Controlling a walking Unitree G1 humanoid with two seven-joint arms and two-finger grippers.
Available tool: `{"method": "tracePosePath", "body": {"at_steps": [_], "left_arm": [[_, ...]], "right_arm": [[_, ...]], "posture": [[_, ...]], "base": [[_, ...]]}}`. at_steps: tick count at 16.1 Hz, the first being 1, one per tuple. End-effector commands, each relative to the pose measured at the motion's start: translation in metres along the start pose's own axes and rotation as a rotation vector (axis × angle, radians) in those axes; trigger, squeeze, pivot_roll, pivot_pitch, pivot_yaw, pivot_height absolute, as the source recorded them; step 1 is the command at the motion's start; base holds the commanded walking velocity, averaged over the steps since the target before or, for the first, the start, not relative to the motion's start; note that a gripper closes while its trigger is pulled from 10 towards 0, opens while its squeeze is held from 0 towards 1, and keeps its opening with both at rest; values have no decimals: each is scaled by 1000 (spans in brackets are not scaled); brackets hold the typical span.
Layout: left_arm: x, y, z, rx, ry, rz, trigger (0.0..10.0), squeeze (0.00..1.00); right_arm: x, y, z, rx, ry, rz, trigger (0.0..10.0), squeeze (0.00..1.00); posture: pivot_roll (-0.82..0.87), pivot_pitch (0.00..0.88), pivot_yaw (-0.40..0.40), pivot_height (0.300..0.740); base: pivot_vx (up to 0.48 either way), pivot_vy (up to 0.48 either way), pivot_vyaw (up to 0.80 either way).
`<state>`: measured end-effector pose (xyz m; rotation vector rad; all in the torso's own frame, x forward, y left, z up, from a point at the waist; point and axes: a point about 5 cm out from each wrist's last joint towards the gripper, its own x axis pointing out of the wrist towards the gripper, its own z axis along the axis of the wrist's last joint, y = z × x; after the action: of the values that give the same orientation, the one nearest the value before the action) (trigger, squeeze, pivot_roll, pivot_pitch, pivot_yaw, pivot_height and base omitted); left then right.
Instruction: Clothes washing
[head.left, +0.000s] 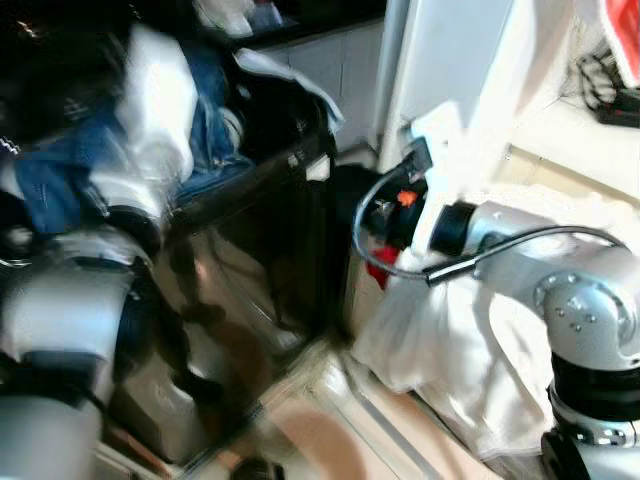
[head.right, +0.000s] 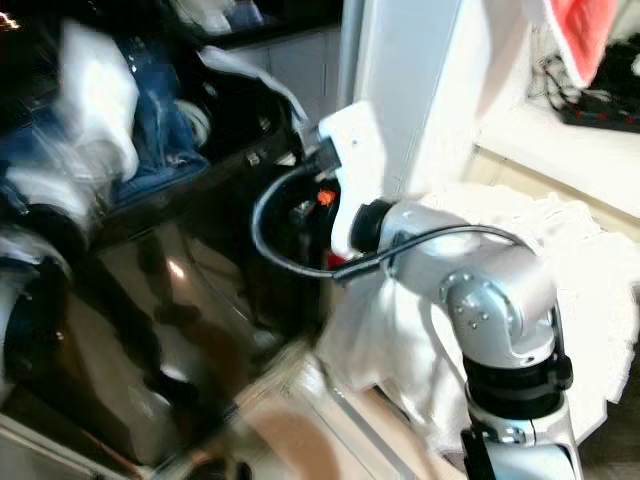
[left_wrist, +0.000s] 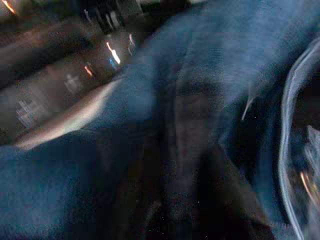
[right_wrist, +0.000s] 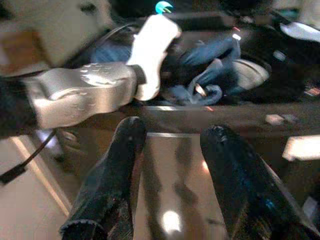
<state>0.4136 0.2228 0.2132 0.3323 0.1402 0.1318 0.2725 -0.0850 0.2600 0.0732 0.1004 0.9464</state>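
The right gripper (right_wrist: 170, 135) has its fingers spread, empty, facing the dark glossy front of the washing machine (head.left: 250, 260). The left gripper is buried in blurred blue jeans (left_wrist: 165, 125), so I cannot tell its fingers' state. The jeans heap over the machine's top edge beside the left arm's blurred white bracket (head.left: 160, 110).

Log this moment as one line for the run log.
phase: loading washer | left arm: at blue jeans on top of black washer | right gripper: open, empty, facing washer front | white laundry bag: on floor, right

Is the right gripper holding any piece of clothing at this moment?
No: the right gripper has its two black fingers apart with nothing between them, in front of the dark washer.
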Motion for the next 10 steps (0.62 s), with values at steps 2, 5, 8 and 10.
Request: {"method": "tracePosePath", "body": {"at_steps": [2, 5, 8, 10], "left_arm": [[0, 27, 54, -20, -168, 97, 10000, 0], [1, 25, 47, -52, -135, 87, 10000, 0], [2, 19, 25, -34, 13, 43, 10000, 1000], [1, 20, 11, 1, 107, 27, 10000, 1000]], "right_arm": [[-3, -2, 6, -24, -19, -26, 10000, 0], [-3, -1, 5, -36, -25, -38, 10000, 0], [-3, -1, 5, -38, -21, -37, 10000, 0], [-3, 0, 4, -37, -18, -35, 10000, 0]], "posture": [[0, 0, 23, 740], [-3, 0, 26, 740], [-4, 0, 26, 740], [-6, 0, 28, 740]], "base": [[0, 0, 0], [0, 0, 0], [0, 0, 0], [0, 0, 0]]}}
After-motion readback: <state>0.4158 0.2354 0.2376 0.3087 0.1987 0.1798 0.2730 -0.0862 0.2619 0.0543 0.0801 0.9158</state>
